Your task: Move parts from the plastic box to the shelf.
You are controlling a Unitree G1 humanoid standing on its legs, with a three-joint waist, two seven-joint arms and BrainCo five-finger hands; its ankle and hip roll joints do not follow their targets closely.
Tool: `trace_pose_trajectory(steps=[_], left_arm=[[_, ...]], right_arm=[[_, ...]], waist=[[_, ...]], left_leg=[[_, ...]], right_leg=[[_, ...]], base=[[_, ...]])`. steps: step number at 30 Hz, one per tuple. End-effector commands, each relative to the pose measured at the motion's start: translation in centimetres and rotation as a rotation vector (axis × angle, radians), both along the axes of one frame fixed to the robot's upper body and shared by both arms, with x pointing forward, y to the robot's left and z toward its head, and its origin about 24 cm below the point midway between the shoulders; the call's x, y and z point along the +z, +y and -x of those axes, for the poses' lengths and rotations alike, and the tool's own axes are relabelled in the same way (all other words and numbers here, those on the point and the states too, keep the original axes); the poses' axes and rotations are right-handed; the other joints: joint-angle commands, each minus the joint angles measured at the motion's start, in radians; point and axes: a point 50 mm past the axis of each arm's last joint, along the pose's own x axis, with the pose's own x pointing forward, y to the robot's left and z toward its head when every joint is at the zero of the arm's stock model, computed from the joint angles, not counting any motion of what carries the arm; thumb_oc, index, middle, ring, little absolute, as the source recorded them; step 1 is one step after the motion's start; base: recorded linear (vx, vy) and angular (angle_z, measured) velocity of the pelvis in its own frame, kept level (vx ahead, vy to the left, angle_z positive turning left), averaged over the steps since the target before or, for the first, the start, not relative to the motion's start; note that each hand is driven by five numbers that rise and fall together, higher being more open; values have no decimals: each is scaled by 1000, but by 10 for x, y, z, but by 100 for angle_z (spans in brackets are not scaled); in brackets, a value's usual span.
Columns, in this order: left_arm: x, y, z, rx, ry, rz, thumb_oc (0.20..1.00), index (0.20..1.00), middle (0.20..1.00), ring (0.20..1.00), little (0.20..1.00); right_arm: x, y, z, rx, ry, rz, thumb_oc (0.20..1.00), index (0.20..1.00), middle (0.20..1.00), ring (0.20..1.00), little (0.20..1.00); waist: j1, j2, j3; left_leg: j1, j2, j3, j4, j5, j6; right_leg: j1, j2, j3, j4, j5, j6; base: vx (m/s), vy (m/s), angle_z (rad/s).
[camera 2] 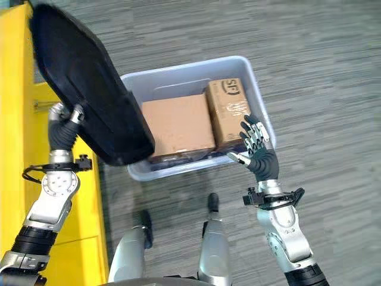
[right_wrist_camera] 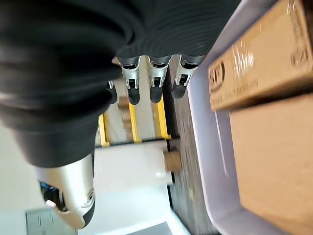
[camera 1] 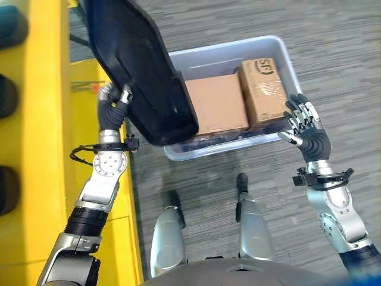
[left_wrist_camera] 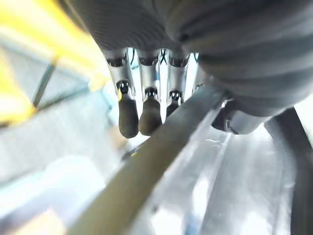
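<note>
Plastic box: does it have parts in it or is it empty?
Not empty. The plastic box holds two cardboard boxes side by side, with something dark beneath them; a black panel hides its left end.

We note a black part [camera 1: 140, 71] tilted at upper left, overlapping the pale plastic box [camera 1: 286, 56], which holds two cardboard boxes [camera 1: 217, 104]; yellow shelf [camera 1: 44, 119] at left.

Grey striped carpet floor [camera 1: 333, 71] spreads beneath everything, running up beside a yellow-painted strip.
</note>
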Motion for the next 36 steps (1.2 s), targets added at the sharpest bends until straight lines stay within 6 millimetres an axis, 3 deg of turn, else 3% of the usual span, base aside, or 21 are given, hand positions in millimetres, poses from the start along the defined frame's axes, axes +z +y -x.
trace_pose_trajectory(steps=[1, 17, 28, 36], left_arm=[[44, -8, 3, -88, -218, -48, 200, 200, 200, 200, 200], [15, 13, 39, -105, -63, -76, 200, 200, 200, 200, 200], [2, 14, 55, -152, 8, -12, 200, 200, 200, 200, 200], [-7, 17, 67, -154, 49, 64, 200, 200, 200, 200, 200]], right_arm=[[30, -9, 4, 5, -150, 44, 1000, 1000, 1000, 1000, 1000], [11, -9, 8, 27, -53, 14, 1000, 1000, 1000, 1000, 1000], [-6, -4, 6, 56, 30, -27, 1000, 1000, 1000, 1000, 1000], [-15, 3, -2, 94, 76, -49, 1000, 1000, 1000, 1000, 1000]], waist=[[-6, 42, -21], [40, 49, -200], [68, 49, -266], [97, 59, -279]], left_leg=[[16, 31, -37, -181, 157, 0], [238, 45, -25, -364, 202, -8], [300, 55, -36, -419, 224, -13], [329, 81, -70, -396, 228, -14]], right_leg=[[42, -42, -28, 97, -122, 24], [261, -34, -105, -36, -119, 43], [329, -20, -132, -74, -117, 44], [373, 8, -131, -46, -164, 21]], base=[[64, 0, -9], [79, -23, 4], [22, -29, 5], [-9, -56, 8]])
